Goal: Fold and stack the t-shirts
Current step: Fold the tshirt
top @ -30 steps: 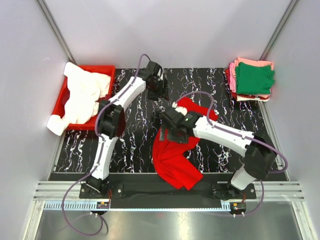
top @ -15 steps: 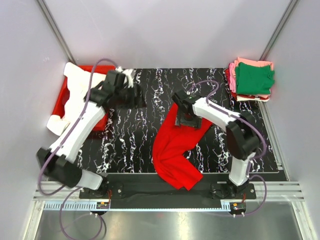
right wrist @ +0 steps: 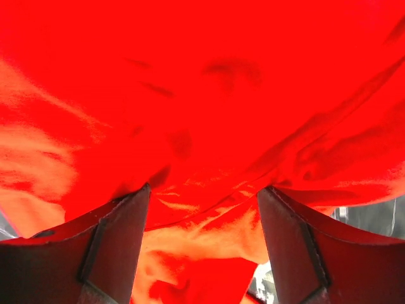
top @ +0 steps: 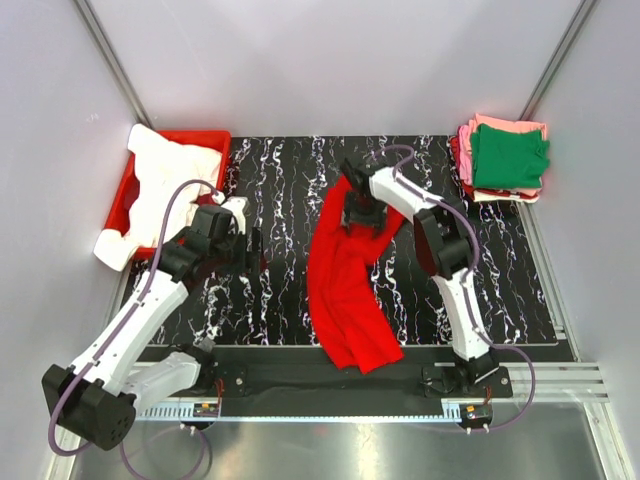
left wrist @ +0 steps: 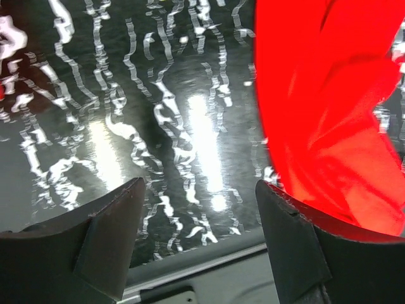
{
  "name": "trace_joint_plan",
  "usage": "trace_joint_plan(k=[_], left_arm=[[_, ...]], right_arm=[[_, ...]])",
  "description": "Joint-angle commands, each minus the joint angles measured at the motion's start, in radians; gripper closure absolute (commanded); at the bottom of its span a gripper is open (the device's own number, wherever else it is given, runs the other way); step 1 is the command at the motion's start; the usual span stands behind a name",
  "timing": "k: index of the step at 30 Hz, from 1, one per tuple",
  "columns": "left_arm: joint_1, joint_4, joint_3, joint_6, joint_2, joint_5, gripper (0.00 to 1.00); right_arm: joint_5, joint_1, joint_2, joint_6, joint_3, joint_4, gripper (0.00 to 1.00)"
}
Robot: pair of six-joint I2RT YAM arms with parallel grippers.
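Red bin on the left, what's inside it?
White t-shirts are heaped in the red bin and spill over its left and near rims. The heap covers most of the bin's floor, so anything lying underneath cannot be seen.

The left arm (top: 140,320) is doubling back at its elbow beside the base and reaching forward and to the right. It is tipping the left gripper (top: 248,252) low over the counter (top: 280,180), jaws standing wide apart and holding nothing. The right arm (top: 445,250) is stretching far forward and leaning left. The right gripper (top: 358,212) is pointing down, jaws likewise spread.
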Motion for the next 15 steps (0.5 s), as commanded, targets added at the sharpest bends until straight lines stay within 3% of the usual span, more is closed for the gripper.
trace_joint_plan(k=[1,6,7,11,12,15], left_arm=[[0.000,0.087,-0.055,0.040,-0.052,-0.077,0.23],[0.000,0.106,-0.078,0.038,-0.099,-0.100,0.22],[0.001,0.120,-0.087,0.040,-0.102,-0.099,0.22],[0.000,0.118,-0.084,0.043,-0.068,-0.096,0.21],[0.000,0.118,-0.084,0.043,-0.060,-0.094,0.21],[0.001,0.118,-0.083,0.043,-0.047,-0.084,0.21]], right_arm=[[-0.031,-0.052,0.262,-0.119,0.261,-0.017,0.24],[-0.069,-0.118,0.514,-0.156,0.812,-0.146,0.21],[-0.080,-0.154,0.563,-0.125,0.858,-0.143,0.21],[-0.227,-0.225,0.537,-0.082,0.780,0.026,0.19],[-0.264,-0.227,0.527,-0.094,0.725,0.115,0.17],[-0.388,-0.227,0.510,-0.174,0.737,0.168,0.14]])
